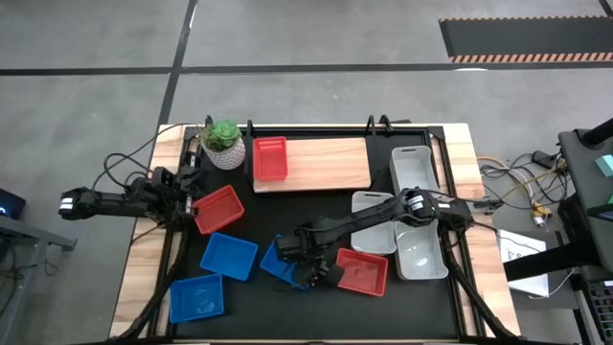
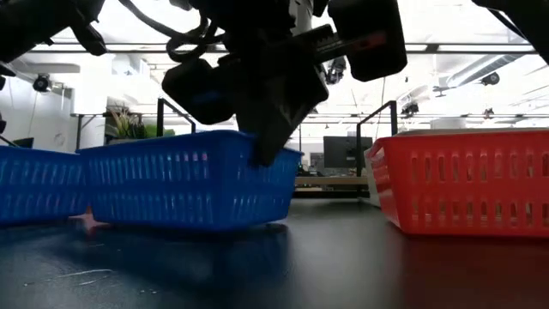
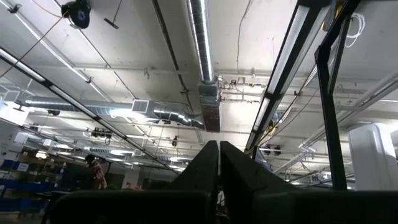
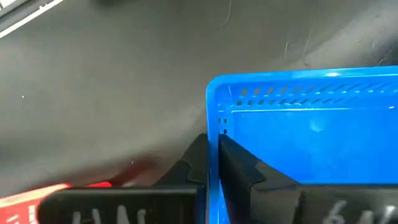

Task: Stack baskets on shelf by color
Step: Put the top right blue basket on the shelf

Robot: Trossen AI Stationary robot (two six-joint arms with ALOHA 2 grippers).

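Black tabletop [image 1: 316, 206] carries the full set of work items; the light-wood shelf [image 1: 330, 163] lies along its far edge beside a white plant pot [image 1: 224, 146]; one red basket [image 1: 270, 159] already sits on the shelf's left end, presumably starting the red stack.

Right gripper [image 4: 212, 163] is reached across to the near-centre of the table; its fingers are closed on the side wall of a blue basket [image 4: 311, 134], one finger inside the wall and one outside; a rim pinch of this kind suits a shallow perforated tray, since the thin wall fits between the jaws; in the low view the basket [image 2: 184, 184] rests on the table.

Left gripper [image 1: 182, 196] waits at the table's left edge, pointed upward toward the ceiling, fingers together and holding nothing.

Remaining items lie off the shelf: a second red basket [image 1: 218, 210] near the left arm; a third red basket [image 1: 362, 272] just beside the gripped blue one; two further blue baskets [image 1: 228, 256] [image 1: 196, 298] at the near left; the whitish-grey baskets [image 1: 413, 172] grouped at the right.

Task judged early; the next step is likely a lift and carry to the shelf.
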